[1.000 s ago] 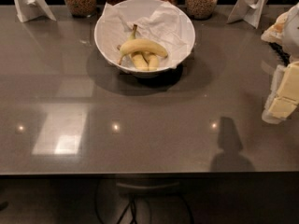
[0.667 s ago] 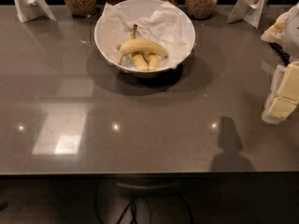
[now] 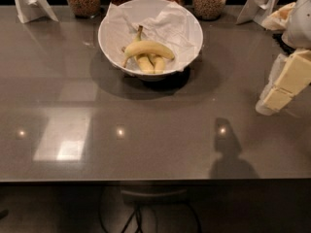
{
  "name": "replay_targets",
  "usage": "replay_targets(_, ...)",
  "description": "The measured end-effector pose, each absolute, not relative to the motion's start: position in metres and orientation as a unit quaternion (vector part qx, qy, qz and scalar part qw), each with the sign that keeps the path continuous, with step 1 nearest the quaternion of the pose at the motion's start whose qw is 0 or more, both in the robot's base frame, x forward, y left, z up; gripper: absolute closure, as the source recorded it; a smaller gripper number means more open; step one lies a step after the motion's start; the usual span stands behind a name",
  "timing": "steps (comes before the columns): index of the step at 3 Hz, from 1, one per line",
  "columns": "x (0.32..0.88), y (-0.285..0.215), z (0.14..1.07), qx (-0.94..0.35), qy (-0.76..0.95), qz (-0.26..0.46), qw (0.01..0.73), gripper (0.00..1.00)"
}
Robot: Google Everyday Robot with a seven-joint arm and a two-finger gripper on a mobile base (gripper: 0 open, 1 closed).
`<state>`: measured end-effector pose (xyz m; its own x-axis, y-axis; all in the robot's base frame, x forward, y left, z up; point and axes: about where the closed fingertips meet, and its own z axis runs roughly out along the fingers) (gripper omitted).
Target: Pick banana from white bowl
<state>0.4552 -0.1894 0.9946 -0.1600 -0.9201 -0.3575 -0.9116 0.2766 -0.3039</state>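
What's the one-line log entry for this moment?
banana: in white bowl, atop two shorter bananas | gripper: at right edge, away from bowl | contact: none

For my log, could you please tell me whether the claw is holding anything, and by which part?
Nothing is held. The claw hangs over the table's right edge, well apart from the banana, which lies in the white bowl.
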Motion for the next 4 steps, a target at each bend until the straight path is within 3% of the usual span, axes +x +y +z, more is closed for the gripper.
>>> replay_targets(2,0.515,-0.117,1.037,-0.600,0.700,0.064,0.383,0.00)
replay_targets(4,0.543,-0.092,1.039,-0.600,0.679,0.078,0.416,0.00)
